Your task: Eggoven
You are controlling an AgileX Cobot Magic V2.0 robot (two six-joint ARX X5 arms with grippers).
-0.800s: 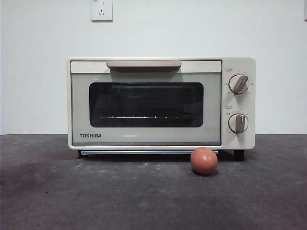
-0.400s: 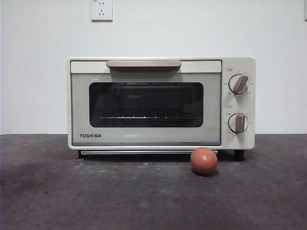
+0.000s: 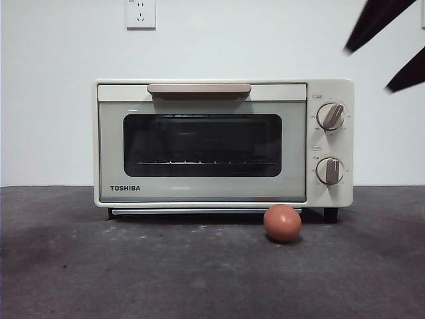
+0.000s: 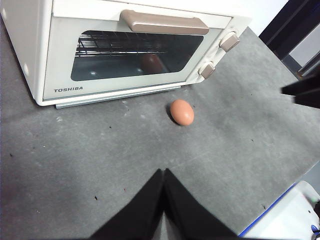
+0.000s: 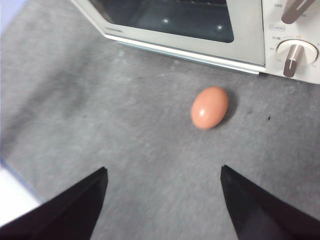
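- Right gripper (image 5: 162,200): its two black jaws are spread wide with nothing between them, hanging above the table and looking down at the small smooth reddish-brown egg (image 5: 209,107). Pretty sure it's the dark pair of tips at the top right of the front view.
- Left gripper (image 4: 164,172): jaws pressed together, empty, parked over the near side of the table, well apart from the egg.
- The egg sits on the dark grey felt-like tabletop (image 3: 133,279), just in front of the oven's right end, just left of the two knobs (image 3: 330,143).
- Cream boxy TOSHIBA toaster oven (image 3: 222,143): dark glass door shut, tan handle (image 3: 199,88) untouched.
- So my read is basically nothing's done yet: door needs opening, egg needs grabbing and going on the rack inside.
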